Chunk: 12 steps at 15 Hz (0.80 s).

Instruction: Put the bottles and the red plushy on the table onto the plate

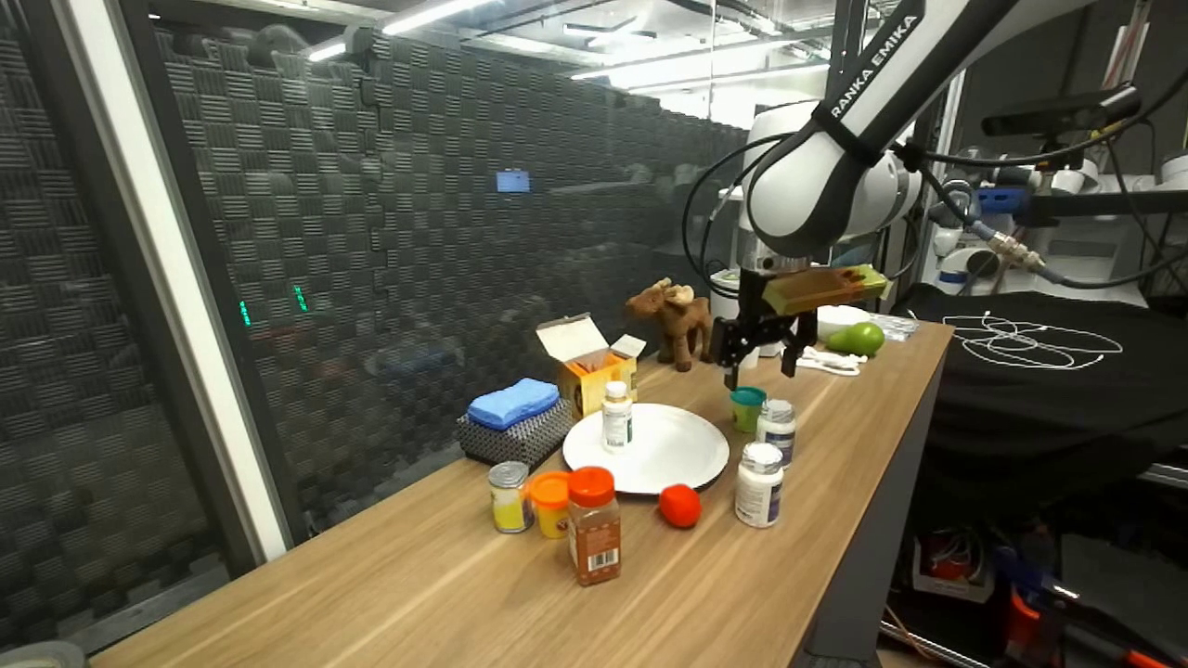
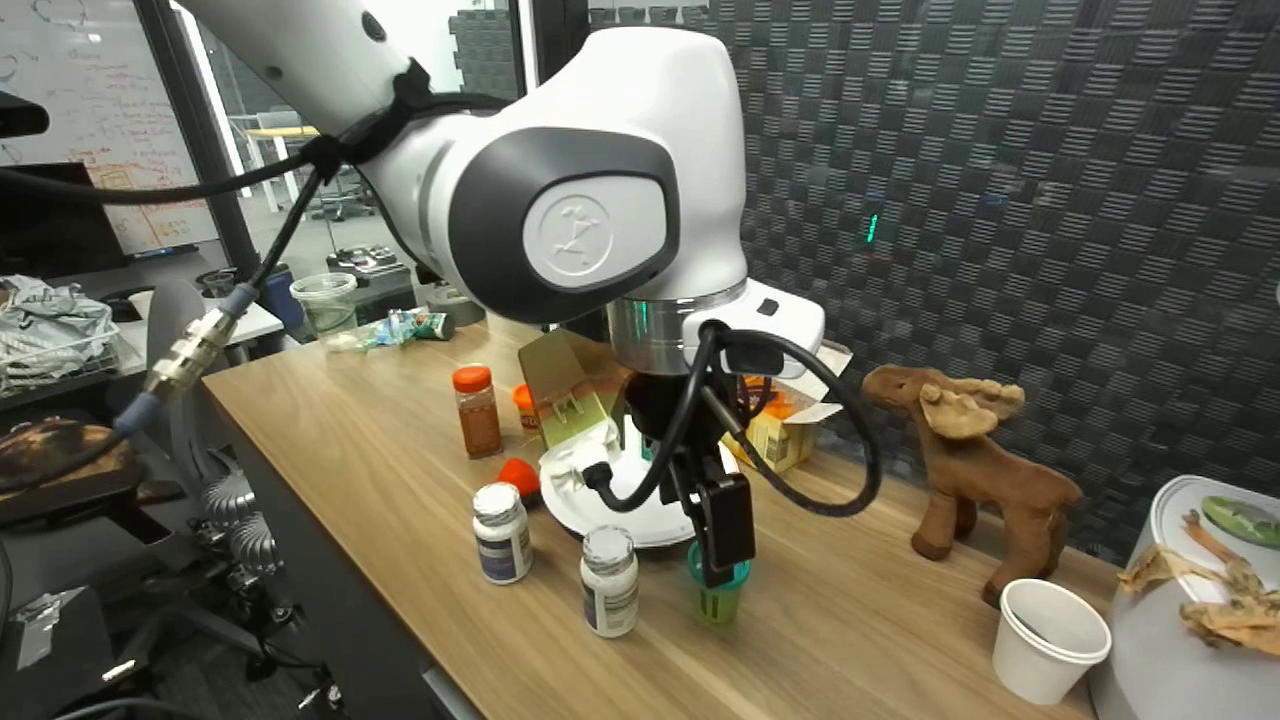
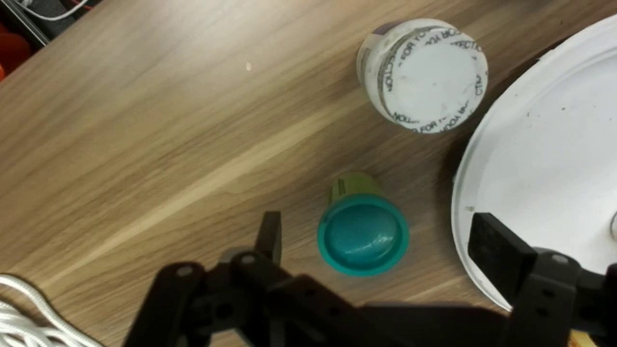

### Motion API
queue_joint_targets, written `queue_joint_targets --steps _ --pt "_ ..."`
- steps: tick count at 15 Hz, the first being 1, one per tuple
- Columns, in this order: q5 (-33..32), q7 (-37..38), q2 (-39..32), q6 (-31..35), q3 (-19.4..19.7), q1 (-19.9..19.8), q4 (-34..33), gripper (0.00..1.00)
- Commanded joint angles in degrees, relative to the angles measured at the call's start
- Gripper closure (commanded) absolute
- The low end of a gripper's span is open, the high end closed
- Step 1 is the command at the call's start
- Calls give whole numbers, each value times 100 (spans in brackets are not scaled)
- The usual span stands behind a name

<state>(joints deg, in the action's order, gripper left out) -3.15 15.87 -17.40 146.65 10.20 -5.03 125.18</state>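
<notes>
In an exterior view, the plate (image 1: 676, 456) lies on the bench (image 1: 427, 594) with a bottle (image 1: 616, 422) on its left half. To its right stand, from near to far, a second bottle (image 1: 759, 490), a third bottle (image 1: 778, 434) and a tub (image 1: 746, 416), with the claw (image 1: 759, 377) above the tub. A plushy (image 1: 680, 507) sits just before the plate; to its left, from right to left, come a jar (image 1: 595, 536), a second tub (image 1: 551, 516) and a can (image 1: 511, 506). A box (image 1: 596, 385) stands behind the plate at left; farther right and back stands a toy moose (image 1: 684, 322).

The tool (image 1: 760, 372) points down, its fingers (image 3: 499, 255) spread apart.
</notes>
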Motion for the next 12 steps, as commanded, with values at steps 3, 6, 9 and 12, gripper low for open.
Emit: queue_joint_targets --steps 3,6,9,12 --pt "147 -97 -363 -10 -43 -36 -275 0" --pt "147 -99 -552 9 -38 -37 -400 0" --pt "109 -78 -729 20 0 -34 -611 0" --pt "124 -110 -853 3 16 -74 -817 32"
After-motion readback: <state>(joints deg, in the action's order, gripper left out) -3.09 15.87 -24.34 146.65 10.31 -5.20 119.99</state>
